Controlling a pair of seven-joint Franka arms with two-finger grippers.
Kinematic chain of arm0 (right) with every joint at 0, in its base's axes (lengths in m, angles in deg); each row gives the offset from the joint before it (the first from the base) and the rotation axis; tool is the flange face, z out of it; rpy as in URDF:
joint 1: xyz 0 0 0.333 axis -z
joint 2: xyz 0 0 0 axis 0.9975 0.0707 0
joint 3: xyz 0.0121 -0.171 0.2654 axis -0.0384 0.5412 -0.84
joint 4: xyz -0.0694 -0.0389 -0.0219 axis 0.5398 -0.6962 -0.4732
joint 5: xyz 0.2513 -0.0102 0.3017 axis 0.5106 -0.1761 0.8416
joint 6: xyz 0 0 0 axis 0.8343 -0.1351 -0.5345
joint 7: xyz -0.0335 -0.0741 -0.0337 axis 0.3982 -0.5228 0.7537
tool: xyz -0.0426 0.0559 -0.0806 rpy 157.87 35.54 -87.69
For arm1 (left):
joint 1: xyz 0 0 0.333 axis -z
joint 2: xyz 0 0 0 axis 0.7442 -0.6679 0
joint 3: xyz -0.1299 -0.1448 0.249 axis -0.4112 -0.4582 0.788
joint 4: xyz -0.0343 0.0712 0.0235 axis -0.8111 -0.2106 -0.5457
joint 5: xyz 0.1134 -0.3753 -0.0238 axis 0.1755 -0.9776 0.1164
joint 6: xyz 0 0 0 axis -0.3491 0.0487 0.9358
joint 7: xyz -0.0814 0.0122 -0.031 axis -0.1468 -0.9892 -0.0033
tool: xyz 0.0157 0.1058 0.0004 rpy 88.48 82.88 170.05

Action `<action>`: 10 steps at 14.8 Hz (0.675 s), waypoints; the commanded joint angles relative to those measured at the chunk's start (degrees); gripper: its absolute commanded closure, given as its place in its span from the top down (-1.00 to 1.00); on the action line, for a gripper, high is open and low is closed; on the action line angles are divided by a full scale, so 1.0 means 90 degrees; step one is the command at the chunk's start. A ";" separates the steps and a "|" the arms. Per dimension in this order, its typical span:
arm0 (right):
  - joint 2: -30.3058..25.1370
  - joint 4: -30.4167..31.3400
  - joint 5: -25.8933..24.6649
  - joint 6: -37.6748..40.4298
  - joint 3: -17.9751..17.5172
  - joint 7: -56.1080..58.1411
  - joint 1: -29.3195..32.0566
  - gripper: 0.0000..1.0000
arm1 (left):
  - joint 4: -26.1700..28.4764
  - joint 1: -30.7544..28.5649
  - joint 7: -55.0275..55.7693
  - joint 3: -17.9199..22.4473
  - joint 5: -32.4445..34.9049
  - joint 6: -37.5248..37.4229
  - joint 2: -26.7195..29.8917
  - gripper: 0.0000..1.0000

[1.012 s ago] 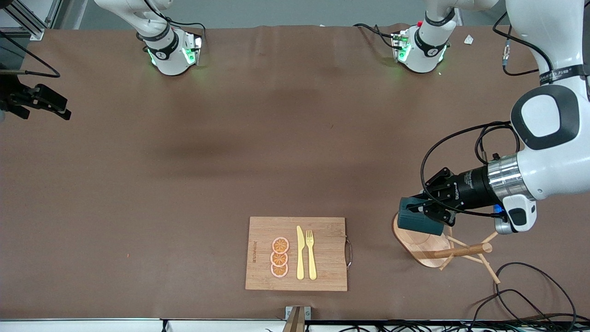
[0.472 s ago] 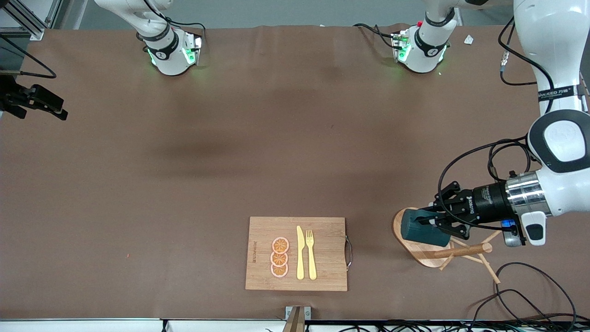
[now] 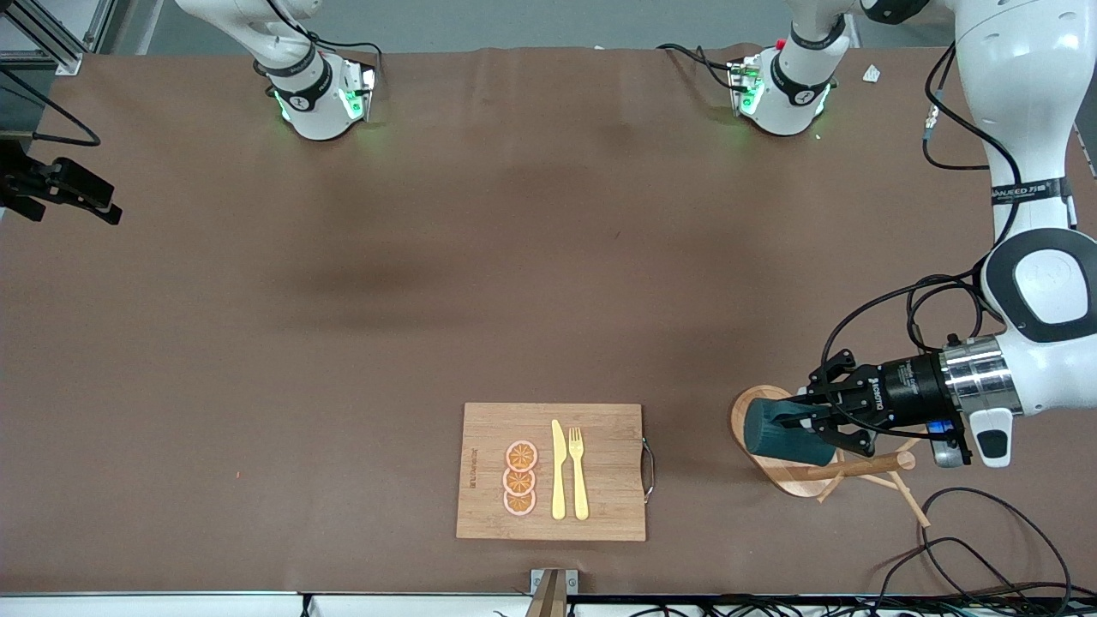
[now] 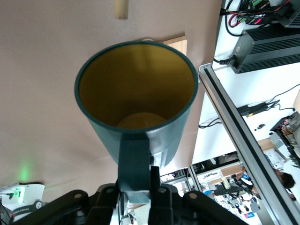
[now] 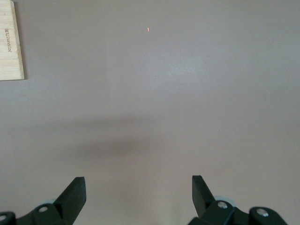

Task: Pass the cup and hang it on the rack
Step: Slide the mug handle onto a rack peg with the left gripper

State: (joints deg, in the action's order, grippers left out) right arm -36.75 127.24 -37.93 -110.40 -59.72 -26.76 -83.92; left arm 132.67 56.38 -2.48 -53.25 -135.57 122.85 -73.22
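Pinching the handle of the cup (image 3: 784,433), the left gripper (image 3: 814,413) holds it sideways over the rack (image 3: 801,467) base. The cup is dark teal, its inside yellowish-brown (image 4: 136,89). The right gripper (image 5: 138,194) waits with fingers spread over bare table (image 3: 343,343), a board (image 3: 600,467) nearby.

Hidden and cut off

My left hand (image 3: 801,422) and the cup (image 3: 784,431) cover part of the rack (image 3: 776,467), so I can't tell whether the cup touches a peg. In my left wrist view the cup's handle (image 4: 133,161) hides my fingertips and only a peg end (image 4: 121,8) shows. My right hand (image 3: 73,193) is cut by the front view's edge. The board's (image 3: 548,471) print is too small to read.
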 commanded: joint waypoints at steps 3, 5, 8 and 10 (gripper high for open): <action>-0.0066 0.0014 0.0040 -0.0056 -0.0061 -0.0032 0.0049 1.00 | -0.0044 -0.0374 -0.0556 -0.0043 -0.0390 -0.0326 -0.0178 -0.97; -0.0066 0.0014 0.0040 -0.0192 -0.0052 -0.0022 0.0058 1.00 | -0.0044 -0.0472 -0.0557 -0.0043 -0.0653 -0.0345 -0.0314 -0.97; -0.0104 0.0014 0.0031 -0.0135 -0.0061 -0.0022 0.0049 1.00 | -0.0044 -0.0608 -0.0566 -0.0043 -0.0907 -0.0492 -0.0422 -0.97; -0.0105 0.0034 0.0021 -0.0037 -0.0032 -0.0022 0.0136 1.00 | -0.0044 -0.0677 -0.0576 -0.0043 -0.1064 -0.0540 -0.0490 -0.97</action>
State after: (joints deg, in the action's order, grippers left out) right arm -36.83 127.17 -37.93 -111.42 -59.73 -26.76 -83.90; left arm 132.78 51.38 -7.01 -53.27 -143.00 119.44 -77.27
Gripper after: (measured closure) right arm 0.000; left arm 0.789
